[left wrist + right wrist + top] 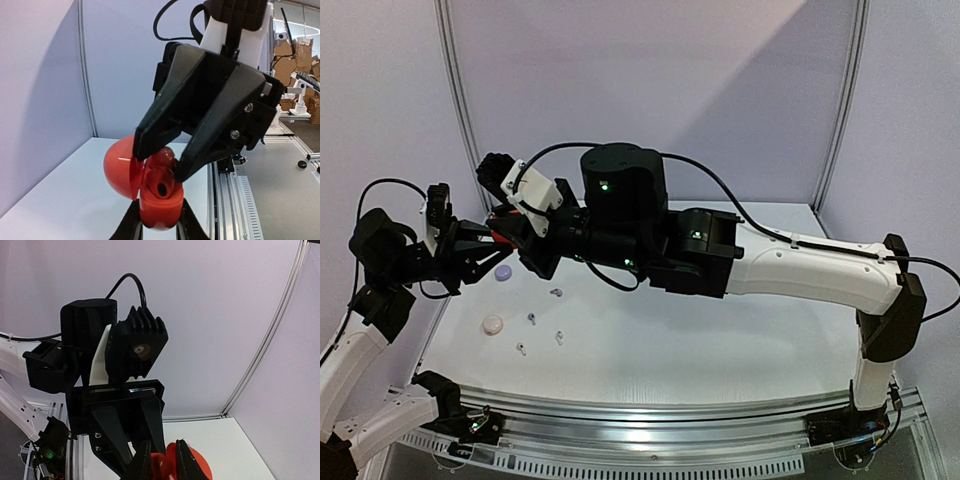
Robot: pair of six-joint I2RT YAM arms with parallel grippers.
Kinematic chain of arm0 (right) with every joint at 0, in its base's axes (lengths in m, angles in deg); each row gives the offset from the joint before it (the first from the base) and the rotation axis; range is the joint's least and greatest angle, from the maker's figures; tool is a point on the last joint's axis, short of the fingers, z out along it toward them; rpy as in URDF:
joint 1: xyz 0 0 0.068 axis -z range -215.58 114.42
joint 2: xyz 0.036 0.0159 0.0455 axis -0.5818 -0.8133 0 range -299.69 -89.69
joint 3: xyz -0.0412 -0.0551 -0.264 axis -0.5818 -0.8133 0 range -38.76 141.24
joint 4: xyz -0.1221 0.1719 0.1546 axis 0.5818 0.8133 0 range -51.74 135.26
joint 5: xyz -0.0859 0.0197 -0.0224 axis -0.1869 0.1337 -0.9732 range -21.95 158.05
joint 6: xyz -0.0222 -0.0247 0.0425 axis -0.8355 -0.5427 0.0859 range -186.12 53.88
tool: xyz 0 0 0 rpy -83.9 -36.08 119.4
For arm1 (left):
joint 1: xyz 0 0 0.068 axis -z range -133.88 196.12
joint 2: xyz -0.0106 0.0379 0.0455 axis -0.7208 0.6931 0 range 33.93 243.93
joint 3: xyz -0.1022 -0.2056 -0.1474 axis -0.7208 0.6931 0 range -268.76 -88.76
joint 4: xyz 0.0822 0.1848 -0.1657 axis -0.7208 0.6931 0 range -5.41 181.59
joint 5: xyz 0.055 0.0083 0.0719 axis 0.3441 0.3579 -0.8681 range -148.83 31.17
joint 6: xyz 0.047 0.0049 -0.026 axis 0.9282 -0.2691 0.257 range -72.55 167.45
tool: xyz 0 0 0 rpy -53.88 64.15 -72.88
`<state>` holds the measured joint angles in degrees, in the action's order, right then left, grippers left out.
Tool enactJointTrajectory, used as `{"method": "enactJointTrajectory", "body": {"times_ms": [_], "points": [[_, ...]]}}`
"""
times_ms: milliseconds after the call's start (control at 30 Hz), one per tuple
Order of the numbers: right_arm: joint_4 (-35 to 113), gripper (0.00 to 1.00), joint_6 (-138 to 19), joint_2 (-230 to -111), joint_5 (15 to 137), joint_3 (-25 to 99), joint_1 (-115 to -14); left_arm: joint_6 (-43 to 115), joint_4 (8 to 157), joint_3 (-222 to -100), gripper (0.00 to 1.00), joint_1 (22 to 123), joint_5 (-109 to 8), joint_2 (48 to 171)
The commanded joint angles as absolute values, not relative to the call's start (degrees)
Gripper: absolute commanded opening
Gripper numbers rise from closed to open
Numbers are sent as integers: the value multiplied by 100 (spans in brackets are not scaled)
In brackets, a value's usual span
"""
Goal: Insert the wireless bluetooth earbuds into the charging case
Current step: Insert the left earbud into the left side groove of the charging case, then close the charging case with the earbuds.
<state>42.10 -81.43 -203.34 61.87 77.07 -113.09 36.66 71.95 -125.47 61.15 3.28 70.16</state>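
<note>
Left hand (pixel 159 212) is clamped tight on the red charging case (pixel 117 170), one finger on each side of the lower half. The case is held up off the counter (pixel 720 340). It is hinged open, with the lid swung out to one side and the base cup facing the right hand. A dark hole shows in the base; can't tell whether a bud sits in it.

Right hand (pixel 163 162) meets the left hand tip to tip, coming onto the case from the side. Its jaws are nearly closed with a narrow gap, and the red earbud (pixel 162 155) is pinched between the fingertips. The earbud is right at the mouth of the open case. Can't tell whether it touches the base or sits just off it. In the right wrist view the earbud is between that hand's own fingertips, with the red case just behind them.

The rest lies on the counter, below both hands and toward the arm bases:
- The lilac round case (pixel 504 271) is closest under the hands.
- The pale round case (pixel 493 324) is further toward the near edge.
- Four loose pale earbuds are scattered beside those two cases, well apart from either hand: one at (pixel 556 293), one at (pixel 531 318), one at (pixel 559 338) and one at (pixel 521 349). They are too small to tell colours apart.

Green lights (pixel 604 185) glow on the right arm. Cardboard boxes (pixel 292 50) sit far behind the right hand, too blurred to read.
</note>
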Motion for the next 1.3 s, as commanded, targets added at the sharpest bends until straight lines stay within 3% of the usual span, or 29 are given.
{"method": "enactJointTrajectory", "body": {"times_ms": [0,367,600,867,1067,1267], "points": [[4859,17,-8117,-20544,6085,7510,-11220,3661,6826,-12664,0,6211,331,6887],[4814,21,-8089,-20501,6143,7552,-11216,3680,6928,-12618,0,6211,282,6903],[4222,25,-7737,-20144,6731,7748,-11216,4414,7968,-12294,0,6210,-67,7164],[3961,31,-6679,-19776,7034,7738,-10981,7056,9350,-12435,0,6216,-445,7162],[5608,32,-5514,-20270,6124,8058,-10667,10304,10204,-12597,0,6218,-1045,6833],[6267,32,-5093,-21159,6544,8734,-10668,11314,10514,-12588,0,6228,-951,6581]]}}
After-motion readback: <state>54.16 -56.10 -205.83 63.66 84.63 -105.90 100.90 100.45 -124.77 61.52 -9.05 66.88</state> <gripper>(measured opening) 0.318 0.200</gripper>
